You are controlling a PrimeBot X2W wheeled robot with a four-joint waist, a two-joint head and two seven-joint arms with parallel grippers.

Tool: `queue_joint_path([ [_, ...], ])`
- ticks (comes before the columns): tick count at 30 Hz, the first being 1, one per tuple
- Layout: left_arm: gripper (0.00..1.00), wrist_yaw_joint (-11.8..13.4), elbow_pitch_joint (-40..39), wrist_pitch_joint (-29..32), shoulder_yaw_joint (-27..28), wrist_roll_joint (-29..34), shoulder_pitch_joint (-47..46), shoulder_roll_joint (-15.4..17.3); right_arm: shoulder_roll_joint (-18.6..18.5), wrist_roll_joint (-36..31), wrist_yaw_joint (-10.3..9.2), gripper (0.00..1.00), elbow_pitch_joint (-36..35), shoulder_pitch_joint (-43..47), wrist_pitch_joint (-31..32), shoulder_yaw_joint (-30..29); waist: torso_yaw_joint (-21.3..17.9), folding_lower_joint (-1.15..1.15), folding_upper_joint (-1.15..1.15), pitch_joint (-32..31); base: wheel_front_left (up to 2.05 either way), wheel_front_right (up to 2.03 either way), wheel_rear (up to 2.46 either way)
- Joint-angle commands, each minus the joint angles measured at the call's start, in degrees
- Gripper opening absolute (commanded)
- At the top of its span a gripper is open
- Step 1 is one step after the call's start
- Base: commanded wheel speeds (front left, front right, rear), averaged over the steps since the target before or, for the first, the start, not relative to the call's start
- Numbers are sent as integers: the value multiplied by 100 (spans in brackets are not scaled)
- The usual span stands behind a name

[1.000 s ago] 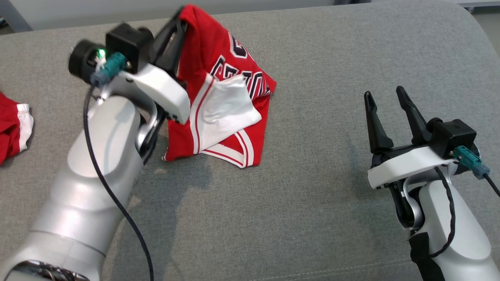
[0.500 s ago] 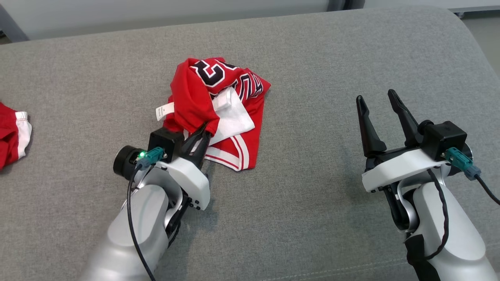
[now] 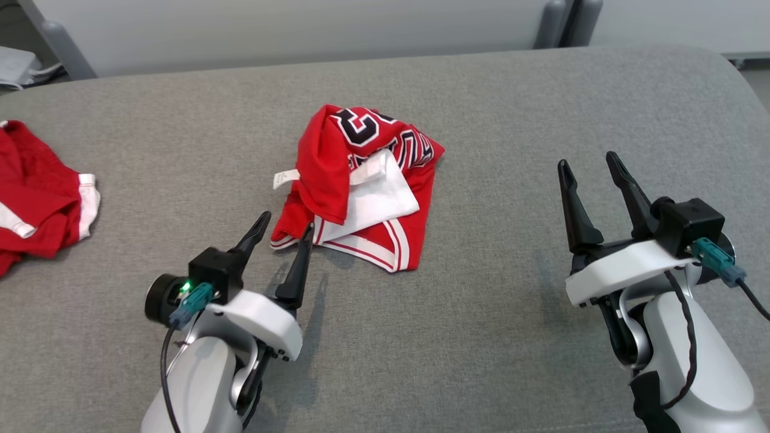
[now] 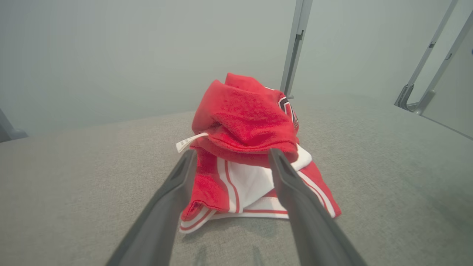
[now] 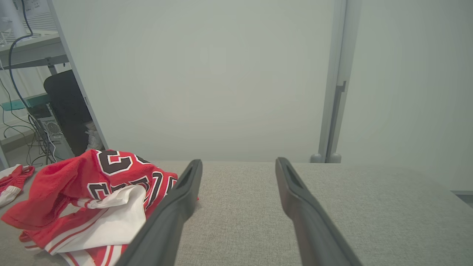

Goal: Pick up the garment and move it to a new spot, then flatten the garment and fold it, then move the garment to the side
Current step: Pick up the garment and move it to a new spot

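Note:
The garment (image 3: 355,180) is a red jersey with white trim and dark lettering, lying crumpled in a heap on the grey cushion. It also shows in the left wrist view, garment (image 4: 244,122), and in the right wrist view, garment (image 5: 88,184). My left gripper (image 3: 286,225) stands open just in front of its near edge, fingers apart with nothing between them; left gripper (image 4: 231,157) points at the heap. My right gripper (image 3: 592,165) is open and empty, well to the right of the jersey; right gripper (image 5: 238,164) looks over bare cushion.
A second red and white garment (image 3: 36,192) lies at the far left of the grey cushion (image 3: 511,337). Behind the cushion stands a pale wall with grey posts (image 3: 559,24). Shelving with cables (image 5: 26,85) shows at left in the right wrist view.
My left gripper lowered the jersey onto the cushion, opened and drew back toward me. The jersey now rests in a heap. The head camera shifted; the right arm stayed put.

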Motion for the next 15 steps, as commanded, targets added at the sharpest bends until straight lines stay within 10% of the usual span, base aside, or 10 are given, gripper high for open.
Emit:
queue_joint_path([
  [1,100,59,-263,-60,299,114,43,84,-3,-51,7,100,-152,84,-34,47,106,0,0,-117,0,0,0],
  [15,100,163,-991,-60,1599,486,951,-22,-112,-52,7,100,-61,421,-34,46,315,0,0,-568,0,0,0],
])
